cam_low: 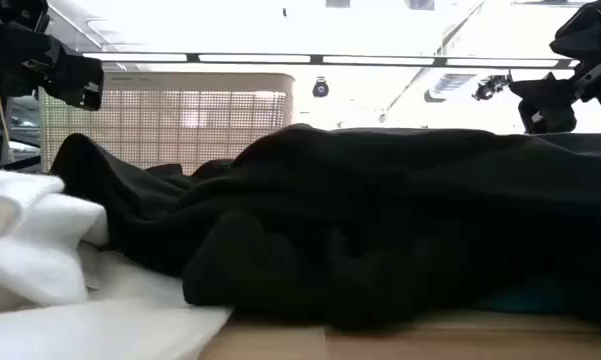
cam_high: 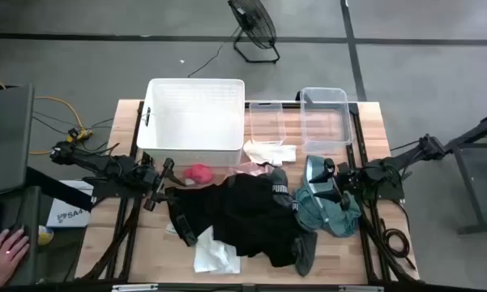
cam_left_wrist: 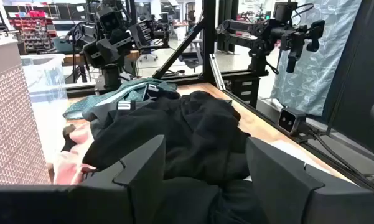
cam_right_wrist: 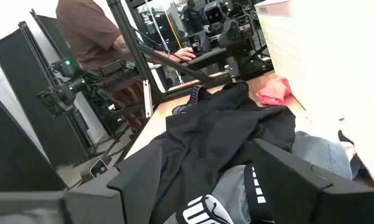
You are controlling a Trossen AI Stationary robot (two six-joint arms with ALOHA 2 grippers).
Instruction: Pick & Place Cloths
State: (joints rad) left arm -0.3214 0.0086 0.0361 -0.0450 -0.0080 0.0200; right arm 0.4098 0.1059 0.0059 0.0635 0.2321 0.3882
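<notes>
High view. Wooden table (cam_high: 105,235); black garments (cam_high: 251,215) heaped at centre, teal-green cloth (cam_high: 328,212) at their right edge, red-pink piece (cam_high: 198,172) just before white slatted basket (cam_high: 196,113), white cloth (cam_high: 215,255) at near edge. Two clear tubs (cam_high: 324,118) beside basket, likely sorting bins. Left gripper (cam_high: 164,177) at pile's left margin, right gripper (cam_high: 331,174) over teal-green cloth; both apparently poised for a first pick. Floor fan (cam_high: 255,24) beyond table; a person's hand (cam_high: 6,247) at far left.

Low view. Black heap fills frame, white cloth at left, basket lattice behind; both arms raised above.

Left wrist view. Fingers (cam_left_wrist: 143,162) partly open, nothing between them; black garments directly ahead.

Right wrist view. Fingers (cam_right_wrist: 286,168) likewise parted, empty; black and grey fabric below, person in brown shirt (cam_right_wrist: 90,28) in room.
</notes>
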